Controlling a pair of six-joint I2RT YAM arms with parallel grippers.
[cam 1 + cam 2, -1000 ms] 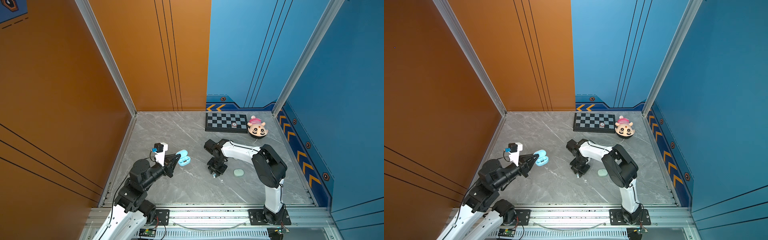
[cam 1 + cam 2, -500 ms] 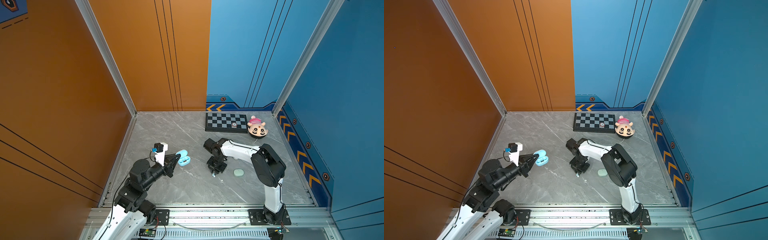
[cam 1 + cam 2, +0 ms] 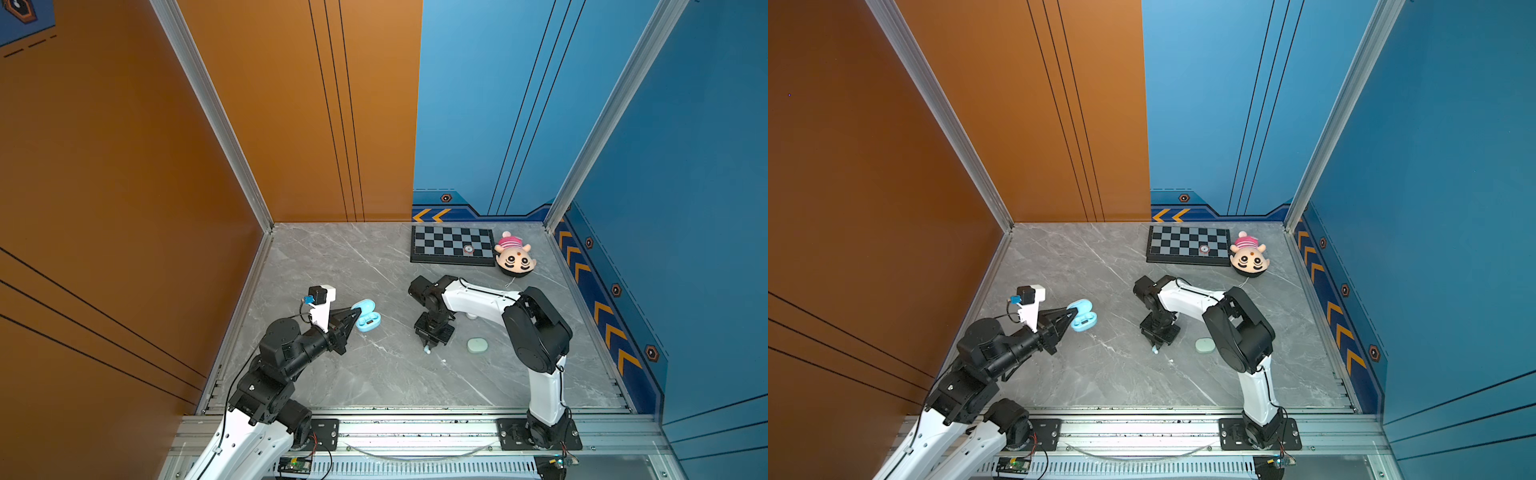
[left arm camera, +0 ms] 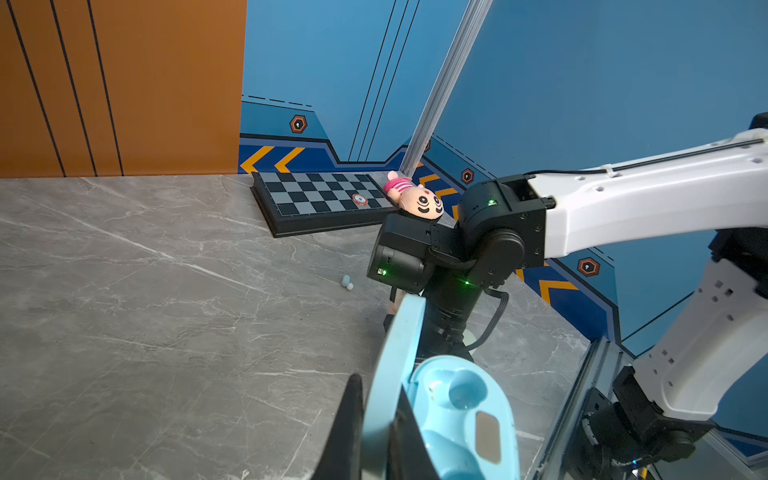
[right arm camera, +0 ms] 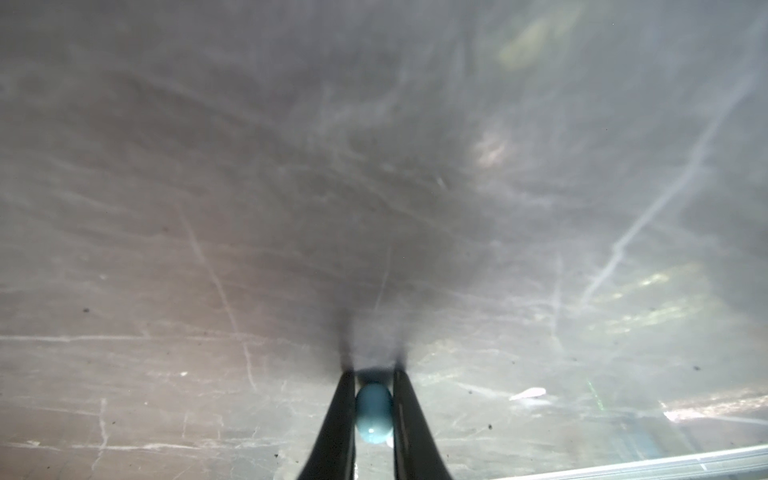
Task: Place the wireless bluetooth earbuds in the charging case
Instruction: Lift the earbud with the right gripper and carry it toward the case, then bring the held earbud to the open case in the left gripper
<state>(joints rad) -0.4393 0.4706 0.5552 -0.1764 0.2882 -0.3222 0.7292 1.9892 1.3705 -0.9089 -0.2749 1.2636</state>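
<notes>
The left end effector [image 4: 376, 386] clamps the lid [image 4: 399, 345] of the open charging case [image 4: 457, 399]. The right end effector [image 5: 373, 372] pinches a blue earbud [image 5: 373, 413]; insertion remains undone.

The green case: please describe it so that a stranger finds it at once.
On the grey marble table, look near the right arm's black elbow. The green case lies there shut, unlike the open blue case in the left hand.

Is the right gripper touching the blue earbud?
Touching. The right wrist view shows the right gripper's jaws pressed against both sides of the blue earbud, with no gap visible.
</notes>
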